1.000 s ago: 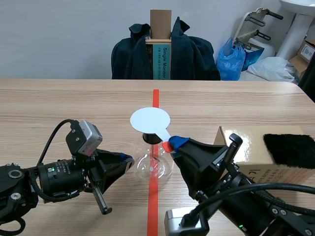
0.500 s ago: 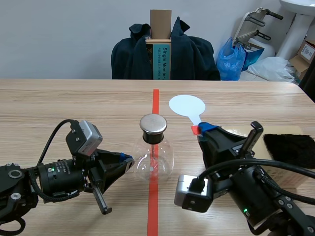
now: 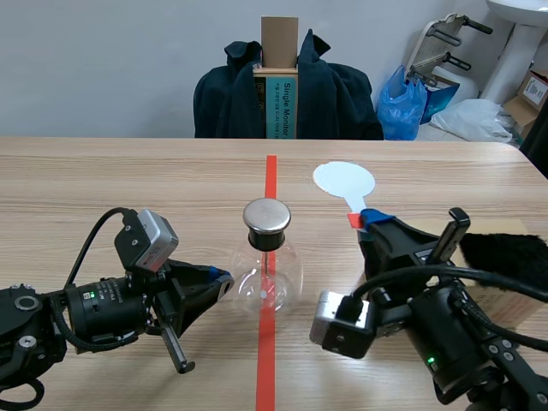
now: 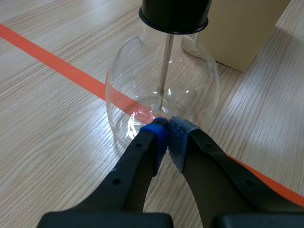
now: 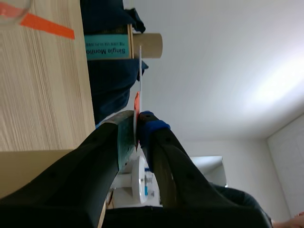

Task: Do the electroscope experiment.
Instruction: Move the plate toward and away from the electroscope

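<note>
The electroscope flask (image 3: 268, 272) stands upright between the two grippers. Off to one side of the flask and higher, the right gripper (image 3: 370, 220) pinches the white paddle (image 3: 343, 181) tight by its handle. The left gripper (image 4: 166, 129), fingers pressed together on nothing, is held beside the flask. I'd bring the paddle level over the flask's cap (image 3: 266, 216) — slowly, no knock.

Soft, even white light fills the scene, leaving the surface (image 3: 128, 171) bright, with only faint, diffuse shadows under the arms (image 3: 94, 312). Small white glints sit on the glass flask (image 4: 199, 90) ahead of the left claw (image 4: 166, 124). Behind the right claw (image 5: 137, 129), a broad glare washes out the wall (image 5: 270, 80), and the claw itself reads dark.
</note>
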{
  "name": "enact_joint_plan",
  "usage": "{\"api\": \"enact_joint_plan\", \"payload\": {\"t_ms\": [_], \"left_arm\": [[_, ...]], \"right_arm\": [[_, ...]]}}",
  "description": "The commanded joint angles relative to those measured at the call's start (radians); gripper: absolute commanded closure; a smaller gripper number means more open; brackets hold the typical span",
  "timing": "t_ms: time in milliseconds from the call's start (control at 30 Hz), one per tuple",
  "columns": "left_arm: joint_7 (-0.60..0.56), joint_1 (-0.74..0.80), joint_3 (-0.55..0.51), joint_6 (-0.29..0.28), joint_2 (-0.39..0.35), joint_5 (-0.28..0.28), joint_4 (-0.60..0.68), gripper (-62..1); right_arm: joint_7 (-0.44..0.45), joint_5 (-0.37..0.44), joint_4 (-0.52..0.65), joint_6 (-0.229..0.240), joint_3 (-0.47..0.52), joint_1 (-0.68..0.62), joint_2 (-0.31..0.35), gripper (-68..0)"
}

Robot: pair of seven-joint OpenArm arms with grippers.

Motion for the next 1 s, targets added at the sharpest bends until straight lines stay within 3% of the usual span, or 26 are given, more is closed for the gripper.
{"api": "enact_joint_plan", "payload": {"t_ms": [0, 467, 967], "left_arm": [[-0.013, -0.005, -0.003, -0.002, 0.002, -0.007, 0.011, -1.9], [-0.013, -0.005, -0.003, -0.002, 0.002, -0.007, 0.011, -1.9], [-0.013, -0.005, -0.003, -0.002, 0.002, -0.007, 0.011, -1.9]], "right_arm": [[0.021, 0.007, 0.016, -0.015, 0.008, 0.009, 0.008, -0.8], [0.279, 0.007, 0.016, -0.023, 0.008, 0.010, 0.008, -0.8], [0.361, 0.007, 0.016, -0.023, 0.008, 0.010, 0.007, -0.8]]}}
